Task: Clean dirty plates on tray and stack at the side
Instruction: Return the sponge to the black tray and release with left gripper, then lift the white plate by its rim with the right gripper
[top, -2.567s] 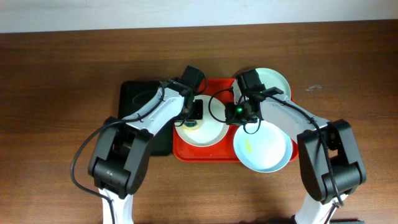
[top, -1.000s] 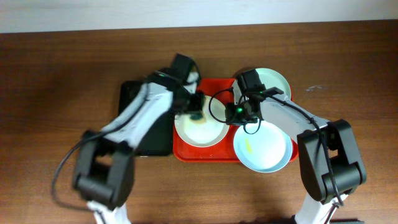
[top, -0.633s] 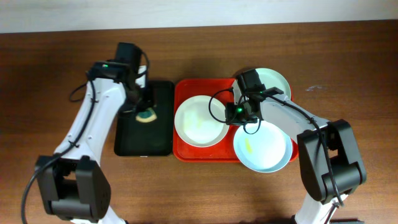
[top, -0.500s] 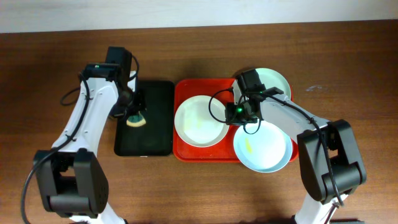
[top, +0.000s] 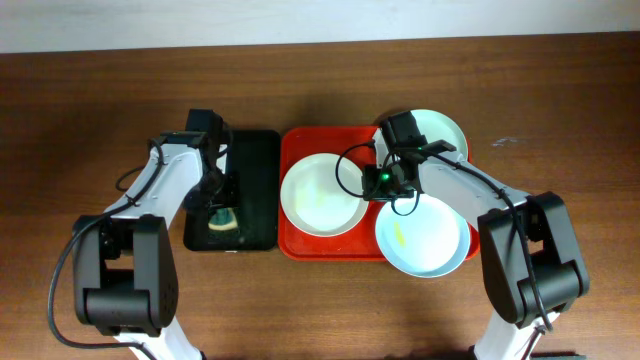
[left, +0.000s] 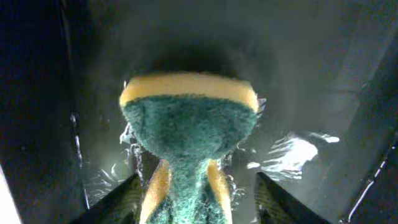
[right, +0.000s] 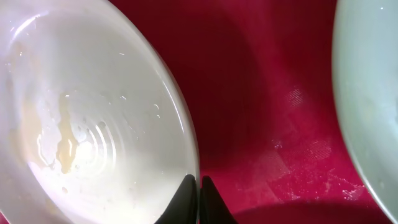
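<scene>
sponge (top: 221, 219) now rests on the black tray (top: 255, 190), left tool (left: 198, 199) newly spread wide, so the white plate (top: 322, 195) on the red tray (top: 300, 245), pinched at three o'clock by the right tool (right: 199, 193), seems ready for stacking.

Lab-type setup: robot arms (top: 160, 190) at wood table (top: 80, 90) w/ plain wall (top: 300, 20).

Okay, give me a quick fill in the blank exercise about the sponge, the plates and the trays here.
1. The sponge lies on the narrower tray, whose colour is ____.
2. The right gripper pinches the rim of a plate whose colour is ____.
3. That plate rests in the wider tray, whose colour is ____.
Missing words: black, white, red.
</scene>
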